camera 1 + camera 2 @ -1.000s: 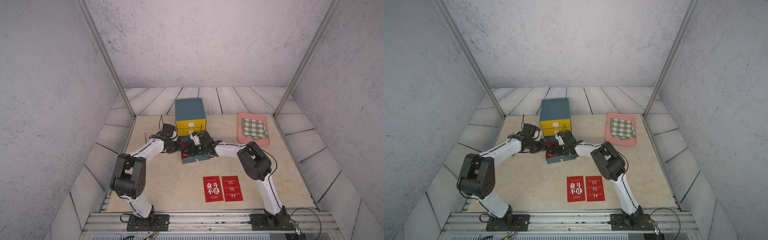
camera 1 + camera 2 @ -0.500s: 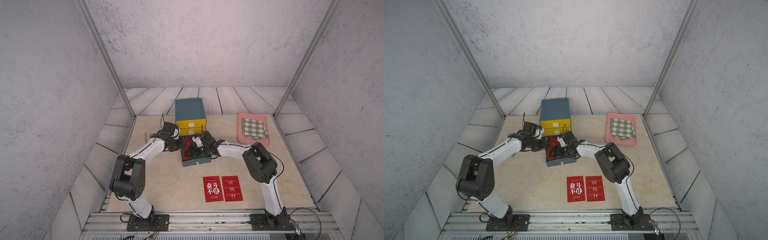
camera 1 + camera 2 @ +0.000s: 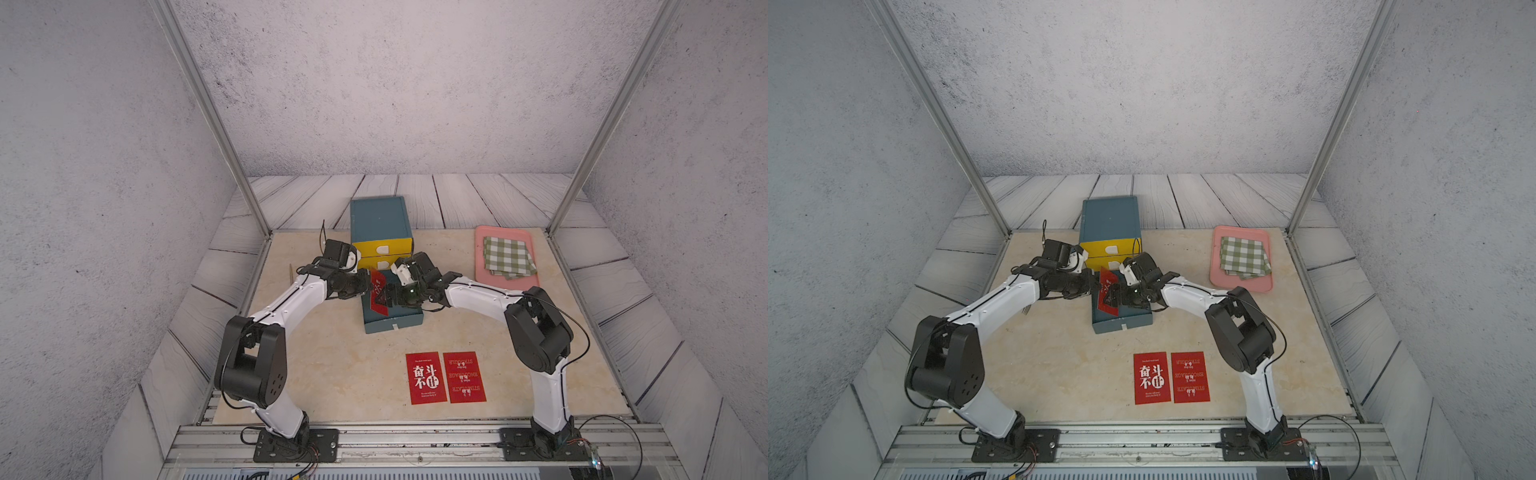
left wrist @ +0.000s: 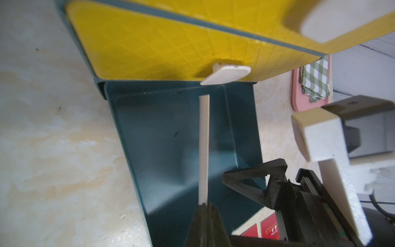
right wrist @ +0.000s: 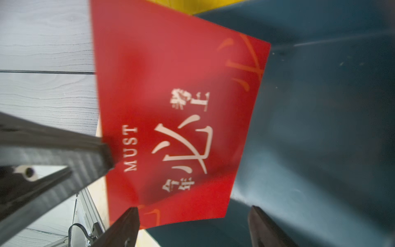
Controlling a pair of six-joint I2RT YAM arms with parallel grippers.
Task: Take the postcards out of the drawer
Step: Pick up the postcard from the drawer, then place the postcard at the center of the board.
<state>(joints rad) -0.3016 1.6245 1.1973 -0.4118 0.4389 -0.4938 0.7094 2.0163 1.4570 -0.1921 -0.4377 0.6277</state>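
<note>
1. Postcards are lying closest to the arm bases: the big-character postcard (image 3: pixel 428 377) and the lettered postcard (image 3: pixel 464 377) are resting flat, just beside each other, on the table (image 3: pixel 316 374). Its beige marble-look top is showing a smooth sheen. Both cards are thin, glossy red rectangles with white print.
2. Farther in, the drawer (image 3: pixel 392 323) is standing pulled out, a smooth dark teal tub with rounded inner corners.
3. Over the drawer's left side you are holding the third postcard (image 3: pixel 379 293) on edge and tilted. Your left gripper (image 3: pixel 368 287) is pinching it by one edge, jaws pressed onto it. In the left wrist view the card is showing only as a thin white strip.
4. Your right gripper (image 3: pixel 387 298) is crowding the card from the opposite side. Its fingers (image 5: pixel 126 226) are standing spread wide, clamping nothing, and the card's edge is sitting just by one finger. This gripper is hiding much of the drawer in both top views.
5. Behind, the teal cabinet (image 3: pixel 376 214) is showing yellow drawer fronts (image 3: pixel 382 248) with a diamond-embossed texture, and a white tab handle (image 4: pixel 226 74) is overhanging the open drawer.
6. Well off to the right at that depth, a pink round-cornered tray (image 3: pixel 507 232) is carrying a folded green-white checked cloth (image 3: pixel 508 257).
</note>
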